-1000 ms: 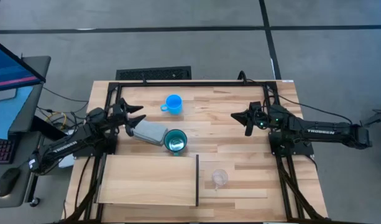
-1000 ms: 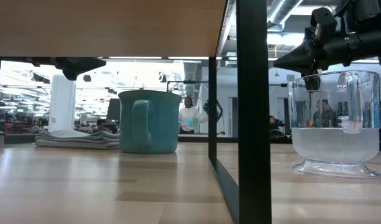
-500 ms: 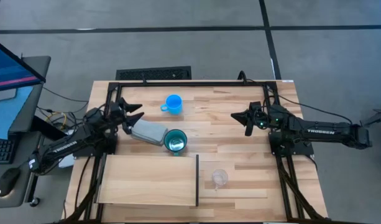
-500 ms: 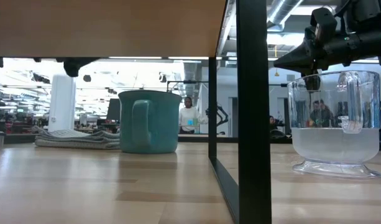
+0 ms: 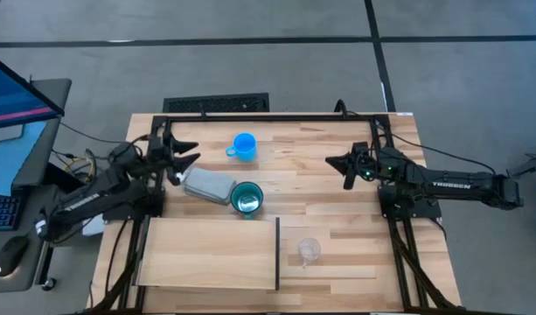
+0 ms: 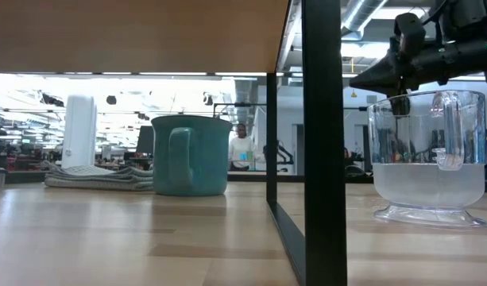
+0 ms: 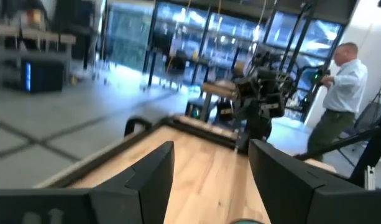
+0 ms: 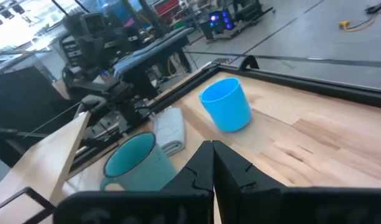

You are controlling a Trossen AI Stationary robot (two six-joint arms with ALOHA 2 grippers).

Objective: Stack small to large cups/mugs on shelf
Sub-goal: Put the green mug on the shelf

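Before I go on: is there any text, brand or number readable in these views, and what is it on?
"TROSSEN": white lettering on the right arm's forearm in the high view, small but just legible.
White lettering on the left arm's forearm: too small to read.
Blue monitor screen at the table's left: nothing legible.
Teal-green mug, bright-blue mug, clear cup, grey block, shelf: no markings visible.

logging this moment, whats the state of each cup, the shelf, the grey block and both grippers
clear cup: upright on the table, right of the shelf
blue mug: upright, empty, at the table's far side
teal mug: upright, beside the grey block
grey block: lying flat
shelf: nothing on it
left gripper: open, empty
right gripper: shut, empty
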